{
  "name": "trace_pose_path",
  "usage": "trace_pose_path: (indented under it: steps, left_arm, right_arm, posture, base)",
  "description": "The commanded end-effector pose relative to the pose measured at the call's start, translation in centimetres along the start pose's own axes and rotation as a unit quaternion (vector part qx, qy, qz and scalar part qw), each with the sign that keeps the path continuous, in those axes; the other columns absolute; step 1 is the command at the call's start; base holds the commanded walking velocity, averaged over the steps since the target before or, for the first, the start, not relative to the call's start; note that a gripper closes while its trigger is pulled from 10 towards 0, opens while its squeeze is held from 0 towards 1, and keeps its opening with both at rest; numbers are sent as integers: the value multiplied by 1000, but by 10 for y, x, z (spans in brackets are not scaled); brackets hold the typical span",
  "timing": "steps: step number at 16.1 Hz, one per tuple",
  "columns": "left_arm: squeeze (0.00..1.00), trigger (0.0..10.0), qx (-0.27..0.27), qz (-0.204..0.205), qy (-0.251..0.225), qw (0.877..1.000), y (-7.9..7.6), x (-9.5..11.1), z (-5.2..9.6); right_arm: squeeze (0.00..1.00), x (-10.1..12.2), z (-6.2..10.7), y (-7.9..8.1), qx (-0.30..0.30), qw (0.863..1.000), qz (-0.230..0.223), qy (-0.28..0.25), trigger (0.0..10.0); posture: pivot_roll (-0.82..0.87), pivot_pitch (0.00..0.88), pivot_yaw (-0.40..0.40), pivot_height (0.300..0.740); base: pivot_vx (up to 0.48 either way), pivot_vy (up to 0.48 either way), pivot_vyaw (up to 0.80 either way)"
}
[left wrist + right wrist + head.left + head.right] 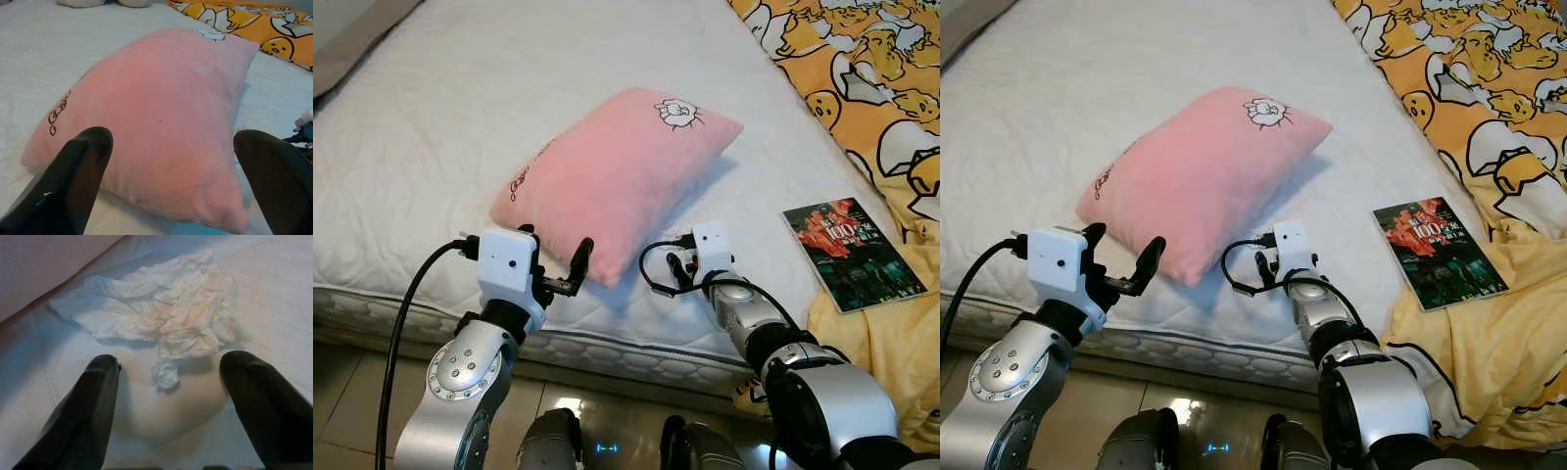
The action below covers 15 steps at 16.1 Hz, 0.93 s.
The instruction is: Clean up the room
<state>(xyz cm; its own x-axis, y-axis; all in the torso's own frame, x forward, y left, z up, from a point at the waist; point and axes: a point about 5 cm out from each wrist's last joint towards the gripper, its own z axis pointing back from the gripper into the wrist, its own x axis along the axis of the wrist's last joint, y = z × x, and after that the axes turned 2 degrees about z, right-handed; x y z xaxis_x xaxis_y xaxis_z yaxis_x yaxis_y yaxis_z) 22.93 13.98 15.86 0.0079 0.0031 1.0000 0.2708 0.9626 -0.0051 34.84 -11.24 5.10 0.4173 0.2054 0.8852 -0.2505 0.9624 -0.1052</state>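
Bed: a white quilted mattress, with a yellow cartoon-print duvet bunched along its right side.
Pillow: a soft pink plush pillow with a small cartoon face stitched on it lies aslant near the mattress's near edge.
Tissue: a crumpled white paper tissue rests on the sheet just right of the pillow's near corner, in its shadow.
Book: a dark glossy paperback lies flat to the right, partly on the duvet.
Left gripper: fingers spread wide, hovering at the pillow's near-left corner, holding nothing.
Right gripper: fingers spread, straddling the tissue's nearest tuft, not yet touching it.
Likely step: picking the tissue up as rubbish.
Risk: the tissue is light and loose, so closing on the small tuft alone may tear it or let it slip free.
Risk: pressing too low could pinch the sheet with it.
Risk: the pillow corner is close enough to get nudged.
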Motion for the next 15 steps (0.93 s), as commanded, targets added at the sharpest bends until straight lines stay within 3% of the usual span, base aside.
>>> trace_pose_path:
  steps: [1, 7, 10, 12, 15]
  left_arm:
    - [0, 10000, -4, 0, 5, 1000, -3, -1, 1]
    - [0, 10000, -3, -3, 5, 1000, -2, -2, 0]
    - [0, 10000, -1, -3, 2, 1000, -1, -2, -1]
    - [0, 10000, -1, -1, 0, 1000, -1, -2, -2]
    - [0, 10000, -12, 3, -1, 1000, -5, -3, -7]
  right_arm:
    - [0, -9, 1, 1, 1, 1000, -1, 12, 0]
    - [0, -6, 1, 6, 10, 1000, -20, -2, 0]
    - [0, 35, -2, 11, 7, 995, 13, -97, 0]
    - [0, 46, -1, 9, 5, 991, -16, -135, 0]
    - [0, 42, 4, -5, -23, 984, -64, -163, 0]
  posture:
    - [321, 209, -35, 726]
    - [333, 199, -44, 726]
    - [322, 189, -45, 726]
    - [309, 183, -41, 726]
    - [285, 173, -34, 726]
  base:
    - [0, 0, 0]
    - [0, 0, 0]
    - [0, 0, 0]
    - [0, 0, 0]
    - [0, 0, 0]
